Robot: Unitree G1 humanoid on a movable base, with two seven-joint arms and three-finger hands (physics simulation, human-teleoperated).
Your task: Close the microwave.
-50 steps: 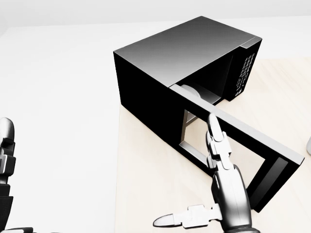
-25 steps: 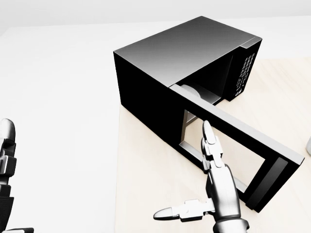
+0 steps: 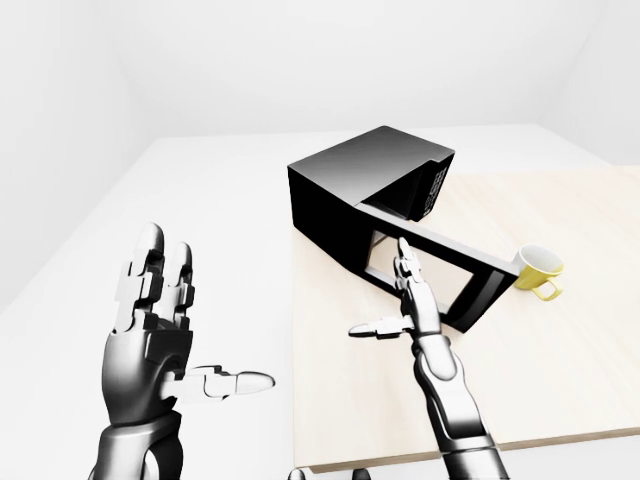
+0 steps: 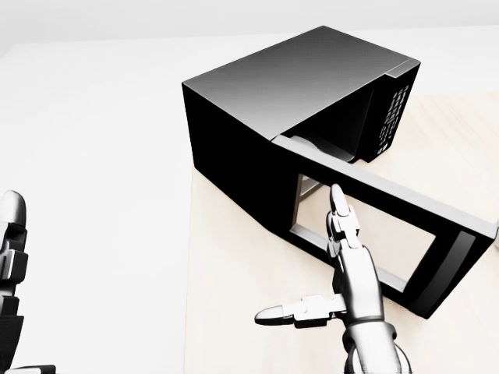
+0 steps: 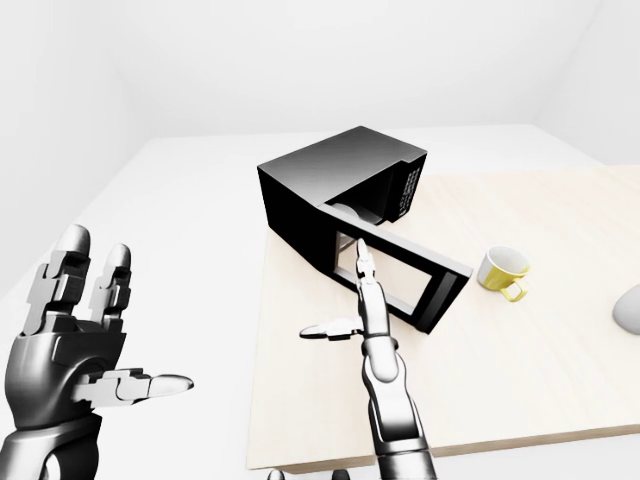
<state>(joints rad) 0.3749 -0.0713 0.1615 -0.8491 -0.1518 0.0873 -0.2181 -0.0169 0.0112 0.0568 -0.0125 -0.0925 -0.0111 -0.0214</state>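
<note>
Microwave point(image 4: 296, 101): black, sits on the pale wooden counter point(image 5: 560, 370) near its left edge in the head view, turned at an angle so the keypad panel point(image 4: 392, 117) faces the lower right. Microwave door point(image 4: 382, 234) is partly open, swung out toward the lower right of the head view; the cavity shows as a narrow wedge between door and body.

Right hand point(image 4: 343, 269): released, fingers straight and extended, thumb stuck out to the left. The fingertips point(image 4: 337, 196) overlap the outer face of the door at its window frame; actual contact cannot be confirmed from these views. The forearm enters from the bottom edge of the head view.

Left hand point(image 3: 160, 320): released, fingers upright and spread, thumb pointing right. It is held well to the left of the counter, over the white floor, apart from the microwave. In the head view only its edge shows at the lower left.

Yellow mug point(image 5: 503, 272): on the counter to the right of the door's free end, near it, not touching, handle toward the bottom of the right-eye view.

A pale grey rounded object point(image 5: 630, 310) is cut off by the right edge of the right-eye view; identity unclear.
</note>
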